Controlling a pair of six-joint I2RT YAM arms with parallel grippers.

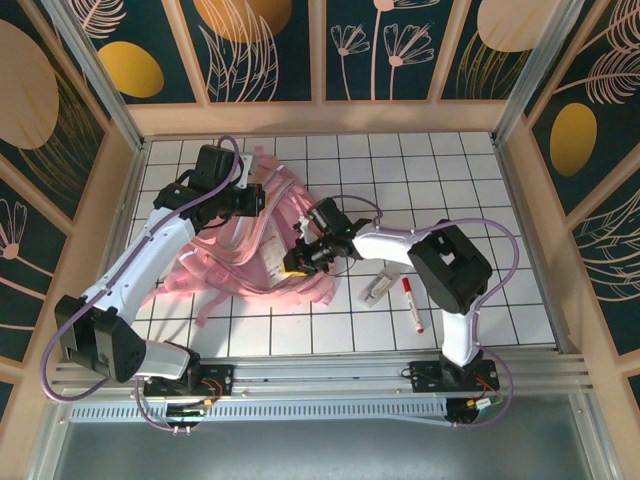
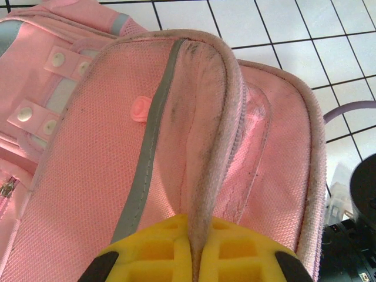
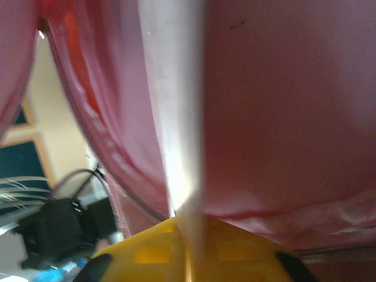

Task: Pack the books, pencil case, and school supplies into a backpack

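The pink backpack [image 1: 225, 250] lies on the left-centre of the white gridded table, its opening towards the right. My left gripper [image 1: 250, 200] [image 2: 197, 235] is shut on the backpack's [image 2: 88, 164] grey-soiled piped rim, holding that flap up. My right gripper [image 1: 297, 260] [image 3: 191, 226] is at the backpack's mouth, shut on a thin white flat item [image 3: 173, 117] seen edge-on, with pink fabric [image 3: 282, 117] all around it. A white marker with a red cap [image 1: 411, 305] lies on the table to the right. The dark navy book is out of view.
A small pale packet [image 1: 375, 290] lies beside the marker, just right of the backpack. Loose pink straps [image 1: 315, 292] spread towards the front. Wooden frame walls [image 1: 135, 170] ring the table and a metal rail [image 1: 320, 362] runs along the near edge.
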